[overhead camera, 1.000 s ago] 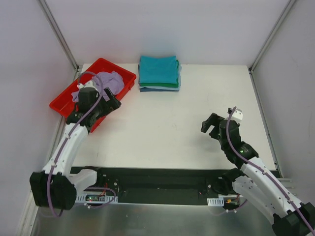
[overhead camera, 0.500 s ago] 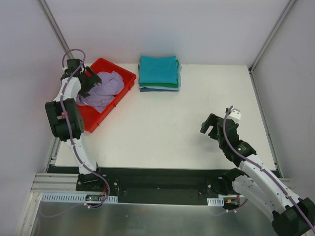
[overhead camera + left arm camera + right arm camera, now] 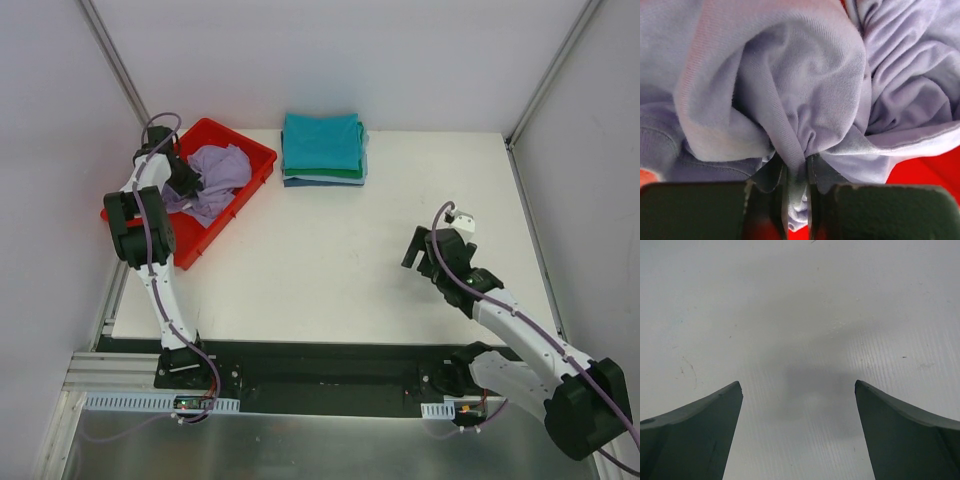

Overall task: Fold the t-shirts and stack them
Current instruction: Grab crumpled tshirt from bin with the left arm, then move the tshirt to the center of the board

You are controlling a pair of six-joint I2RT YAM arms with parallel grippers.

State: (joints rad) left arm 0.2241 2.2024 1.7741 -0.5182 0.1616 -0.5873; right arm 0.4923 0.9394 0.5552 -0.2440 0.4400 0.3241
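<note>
White walls enclose a pale counter (image 3: 330,260), with metal posts standing at its far corners. At the far left corner a red tray (image 3: 262,160) sits at an angle, partly over the counter's left edge. A crumpled lavender shirt (image 3: 222,170) lies bunched inside the tray, filling most of its far half.

The left arm rises steeply from its base and bends down into the tray, so the left tool (image 3: 190,183) sits at the shirt's left side. In the wrist view this tool (image 3: 796,175) is pressed together on a gathered fold of the lavender cloth (image 3: 805,90). The fabric puckers into a tight neck between the two fingers (image 3: 765,210), and red tray floor (image 3: 925,175) shows at the lower right.

Against the back edge, just right of the tray, a folded stack (image 3: 322,140) rests on the counter. Teal is on top, with green, light-blue and navy edges showing beneath.

The right tool (image 3: 415,252) hangs over bare counter on the right half, well apart from both the stack and the tray. Its fingers (image 3: 700,430) are spread wide with nothing between them, only the pale surface and a soft shadow below.
</note>
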